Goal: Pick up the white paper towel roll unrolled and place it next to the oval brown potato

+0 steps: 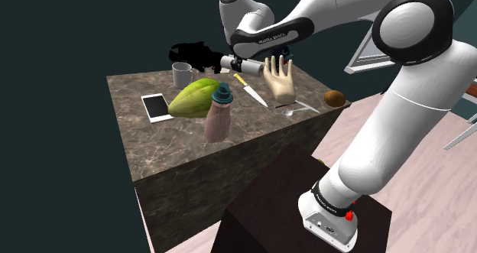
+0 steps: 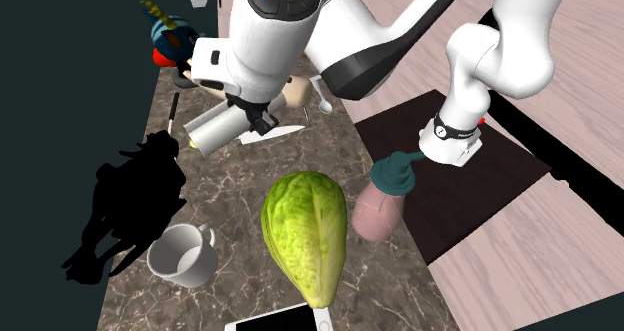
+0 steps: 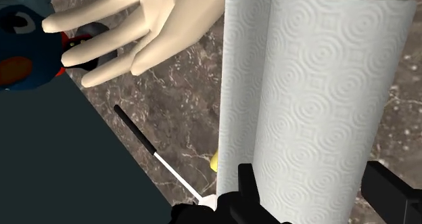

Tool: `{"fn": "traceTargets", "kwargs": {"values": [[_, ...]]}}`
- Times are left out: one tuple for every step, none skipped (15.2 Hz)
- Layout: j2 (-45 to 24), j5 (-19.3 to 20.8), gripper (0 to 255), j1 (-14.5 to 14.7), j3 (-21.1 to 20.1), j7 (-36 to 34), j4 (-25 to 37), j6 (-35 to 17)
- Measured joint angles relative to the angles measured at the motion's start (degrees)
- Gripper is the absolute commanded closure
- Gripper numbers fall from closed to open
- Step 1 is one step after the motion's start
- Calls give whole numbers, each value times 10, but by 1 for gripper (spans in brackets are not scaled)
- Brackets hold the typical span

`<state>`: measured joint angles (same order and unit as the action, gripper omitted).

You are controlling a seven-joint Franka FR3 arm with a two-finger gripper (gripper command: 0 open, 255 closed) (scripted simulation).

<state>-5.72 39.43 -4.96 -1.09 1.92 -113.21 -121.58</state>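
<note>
A white robot arm reaches over a marbled bench (image 1: 168, 148). Its black fingers (image 3: 249, 189) are closed on a white paper towel roll (image 3: 318, 101). In the wrist view, one finger presses each side of the embossed paper near one end, and the rest of the roll runs away from the hand.

In the shoulder view the roll (image 1: 232, 63) lies sideways near the far edge of the bench. It appears to be raised off the surface. In the second exterior view the roll (image 2: 212, 129) sits tilted, with a knife (image 2: 285, 132) on the bench just past it.

The brown potato (image 1: 334, 98) rests at the bench corner on the shoulder view's right, well apart from the roll. A pale model hand (image 1: 280, 79) stands upright between them, and a spoon (image 1: 302, 106) lies nearer the potato.

The pickup looks done, so the step in hand is carrying the roll across. The next move likely calls for swinging toward the shoulder view's right and keeping high enough to clear the model hand. The roll then has to come down just beside the potato without nudging it. The potato sits close to the bench edge, so there is little room for error.
</note>
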Motion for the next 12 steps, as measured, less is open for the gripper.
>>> {"fn": "traceTargets", "kwargs": {"values": [[3, -3, 255, 0, -1, 4, 4, 6], [6, -5, 255, 1, -1, 8, 6, 11], [6, -7, 255, 1, -2, 12, 13, 17], [9, -10, 255, 1, -2, 18, 18, 23], [12, -13, 255, 1, -2, 22, 22, 28], [15, -14, 255, 2, -3, 25, 25, 33], [15, -16, 255, 2, -3, 28, 29, 37], [22, -17, 255, -2, 0, 34, 24, 35], [30, -16, 255, -7, 5, 41, 13, 26], [38, -14, 255, -13, 10, 47, -1, 17], [50, -13, 255, -20, 17, 55, -16, 6], [55, -12, 255, -27, 23, 64, -23, -2]]}}
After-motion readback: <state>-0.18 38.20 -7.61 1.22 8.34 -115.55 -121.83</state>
